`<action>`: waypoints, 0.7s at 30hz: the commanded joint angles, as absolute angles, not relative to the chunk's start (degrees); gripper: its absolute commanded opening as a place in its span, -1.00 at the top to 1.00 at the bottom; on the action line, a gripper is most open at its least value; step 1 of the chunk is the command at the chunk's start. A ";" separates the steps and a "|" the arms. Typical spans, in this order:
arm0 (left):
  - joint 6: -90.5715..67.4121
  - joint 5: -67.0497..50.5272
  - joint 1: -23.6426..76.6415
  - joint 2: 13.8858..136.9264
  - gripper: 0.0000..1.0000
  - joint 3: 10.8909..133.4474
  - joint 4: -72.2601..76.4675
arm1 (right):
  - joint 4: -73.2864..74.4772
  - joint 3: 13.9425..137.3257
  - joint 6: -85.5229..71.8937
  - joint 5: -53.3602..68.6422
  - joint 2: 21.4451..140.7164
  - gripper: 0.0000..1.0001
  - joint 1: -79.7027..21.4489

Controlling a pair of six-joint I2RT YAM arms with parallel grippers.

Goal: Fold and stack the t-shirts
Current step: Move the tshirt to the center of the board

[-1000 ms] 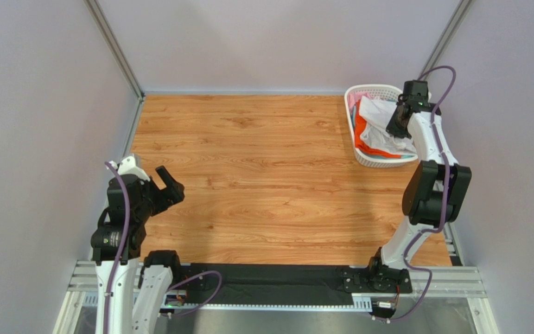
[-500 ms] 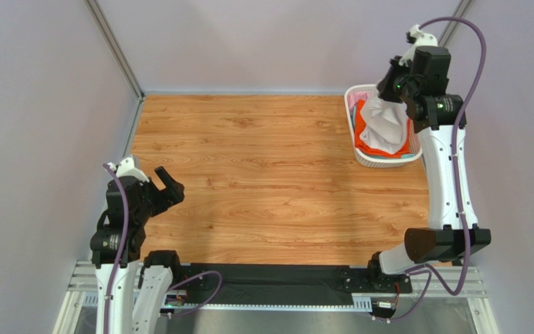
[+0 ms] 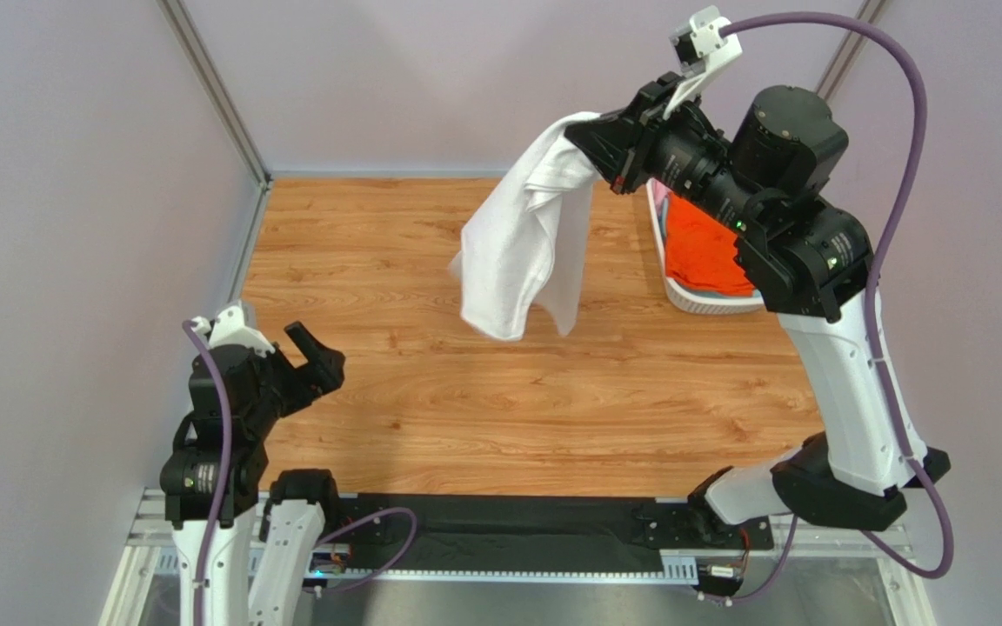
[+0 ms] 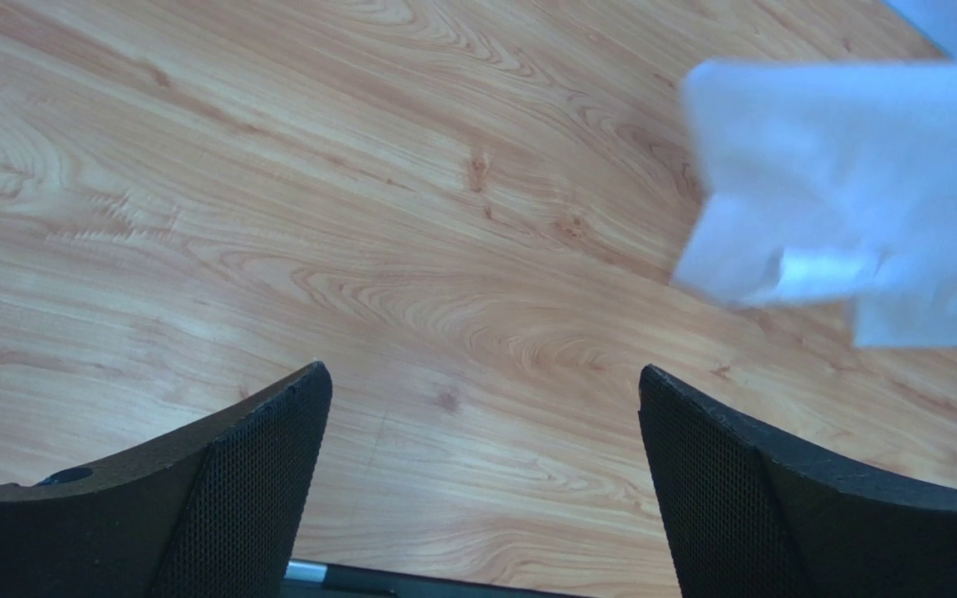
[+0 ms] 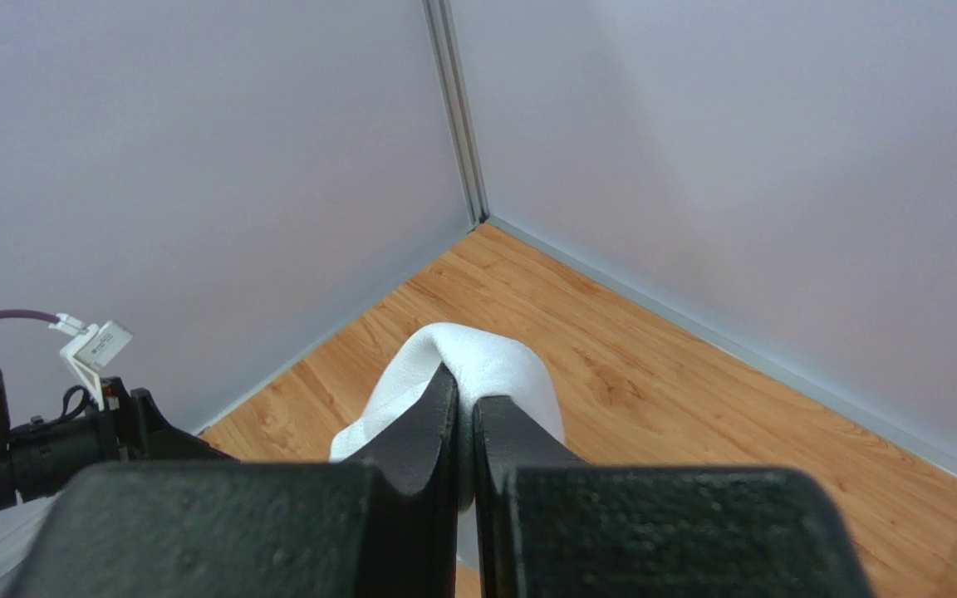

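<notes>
A white t-shirt (image 3: 523, 235) hangs in the air over the middle-back of the table, pinched at its top by my right gripper (image 3: 594, 136), which is shut on it. In the right wrist view the white cloth (image 5: 471, 361) bulges over the closed fingertips of the gripper (image 5: 466, 396). An orange t-shirt (image 3: 706, 245) lies in the white basket (image 3: 715, 301) at the back right. My left gripper (image 3: 313, 357) stands open low at the near left, nothing between its fingers (image 4: 246, 474). The left wrist view catches the white t-shirt's hanging lower edge (image 4: 858, 187), blurred.
The wooden table top (image 3: 467, 378) spreads between the arms. Grey walls close in the left, back and right sides. A black strip and metal rail (image 3: 519, 528) run along the near edge by the arm bases.
My right arm has lifted the white t-shirt out of the basket and swung it left and up over the table. The orange shirt is now uncovered. The left arm barely shifted.
</notes>
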State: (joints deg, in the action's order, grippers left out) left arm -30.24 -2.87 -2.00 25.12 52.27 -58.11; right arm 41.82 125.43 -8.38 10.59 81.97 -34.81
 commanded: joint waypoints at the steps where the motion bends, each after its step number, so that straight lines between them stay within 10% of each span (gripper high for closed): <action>1: -32.17 -2.55 -2.28 24.17 -0.99 54.32 -61.08 | 36.74 116.14 -10.28 8.81 78.06 0.99 -34.89; 7: -34.97 -3.25 -2.20 24.00 -0.99 51.86 -63.37 | 34.19 82.70 -13.78 -13.52 67.08 0.94 -30.51; 10: -36.38 -6.92 -2.20 24.34 -0.99 48.96 -63.19 | 33.75 71.92 -15.11 -15.11 65.48 0.61 -26.38; 13: -37.44 -12.12 -2.20 25.31 -0.99 44.83 -61.35 | 35.49 62.25 -16.96 -16.78 66.35 -0.45 -23.91; 16: -38.50 -17.20 -2.20 26.45 -0.99 40.79 -59.60 | 39.53 60.82 -19.24 -20.65 67.23 -1.00 -23.82; 21: -40.42 -25.21 -1.94 24.80 -0.99 34.20 -57.31 | 41.13 55.65 -22.49 -14.25 64.96 -1.00 -23.73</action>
